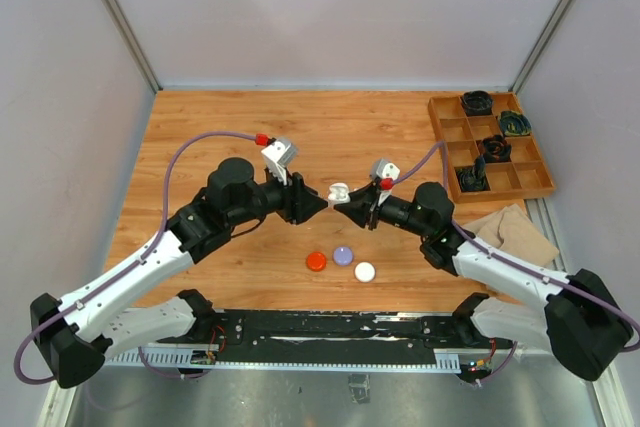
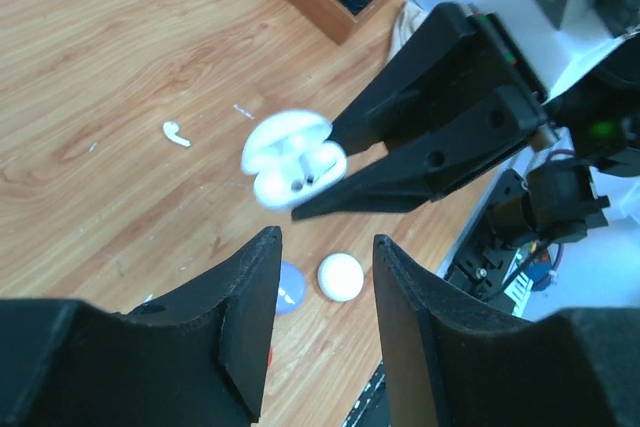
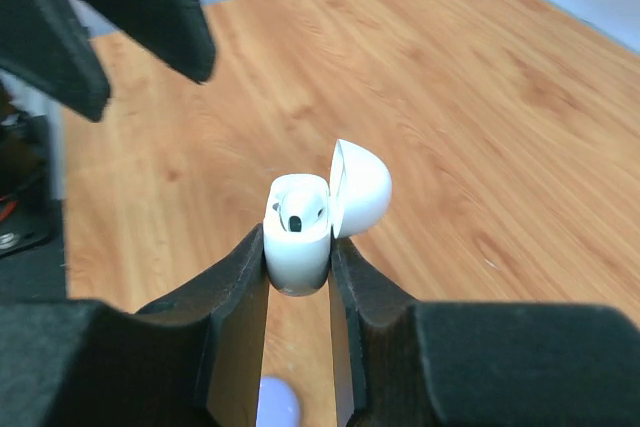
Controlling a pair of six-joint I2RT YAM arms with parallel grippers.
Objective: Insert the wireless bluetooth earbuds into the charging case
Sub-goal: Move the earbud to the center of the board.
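My right gripper (image 3: 298, 259) is shut on the white charging case (image 3: 297, 232), holding it above the table with its lid (image 3: 362, 187) swung open. One white earbud (image 3: 301, 209) sits in the case. In the top view the case (image 1: 340, 191) hangs between the two gripper tips. My left gripper (image 2: 327, 245) is open with nothing between its fingers and points at the case (image 2: 293, 157) from a short distance, not touching it. Another white earbud (image 2: 176, 133) lies loose on the wood beyond the case.
Three round pucks lie on the table below the grippers: red (image 1: 316, 261), lilac (image 1: 343, 255) and white (image 1: 364, 271). A wooden compartment tray (image 1: 447, 134) holding dark items stands at the back right. A tan cloth (image 1: 515, 232) lies in front of it.
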